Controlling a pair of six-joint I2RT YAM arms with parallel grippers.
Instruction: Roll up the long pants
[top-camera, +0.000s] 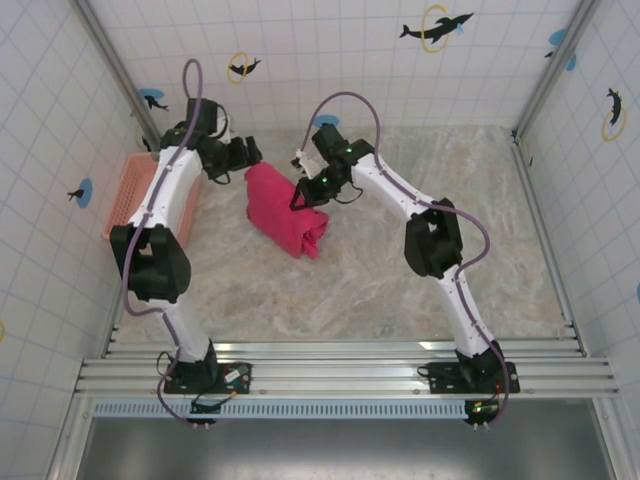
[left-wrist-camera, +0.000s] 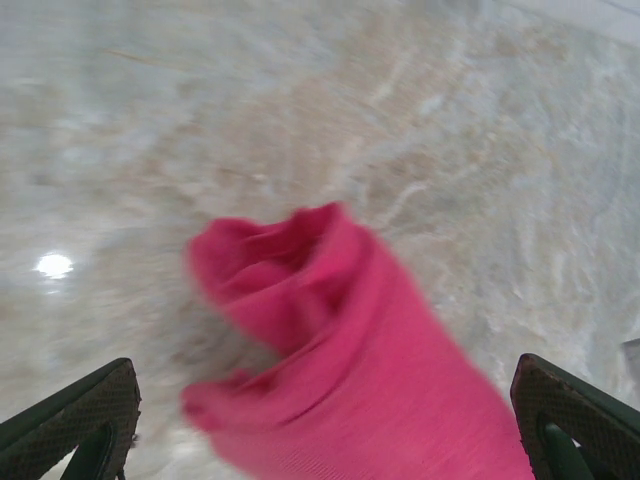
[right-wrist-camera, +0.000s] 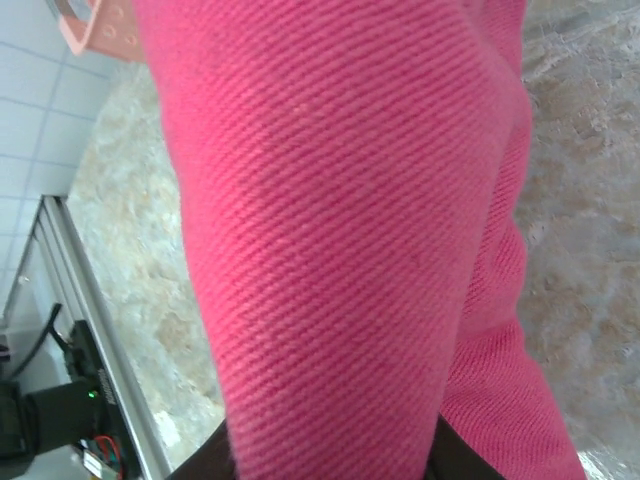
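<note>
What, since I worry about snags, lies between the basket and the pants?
In the top view the left arm crosses right beside the basket; from there to the pants the table is bare.

- We are seeing a pale marbled table (top-camera: 400, 290).
- The long pants (top-camera: 285, 215) are held bunched above it.
- A pink basket (top-camera: 122, 200) is sitting at its left side.

White tiled walls (top-camera: 330, 60), dotted with dolphin stickers (top-camera: 436, 27), enclose a beige marble-patterned tabletop (top-camera: 340, 290); aluminium rails (top-camera: 340, 365) line its near edge.
</note>
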